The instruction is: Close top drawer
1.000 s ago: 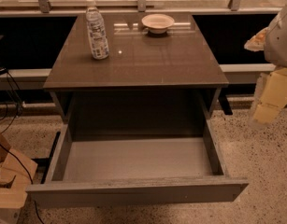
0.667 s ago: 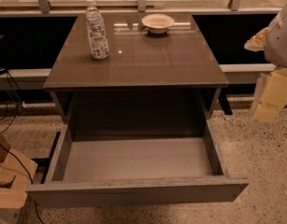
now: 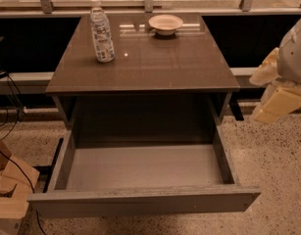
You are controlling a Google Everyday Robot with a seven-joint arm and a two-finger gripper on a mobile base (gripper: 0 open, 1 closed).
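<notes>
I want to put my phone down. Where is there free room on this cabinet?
The cabinet top is bare across its front half, in front of the bottle and the bowl; the back strip with those two is crowded. The open top drawer shows only bare floor. The pincer hangs right of the cabinet.

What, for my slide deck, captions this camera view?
Wide grey wooden top drawer stands open; cream gripper hangs right of cabinet.
</notes>
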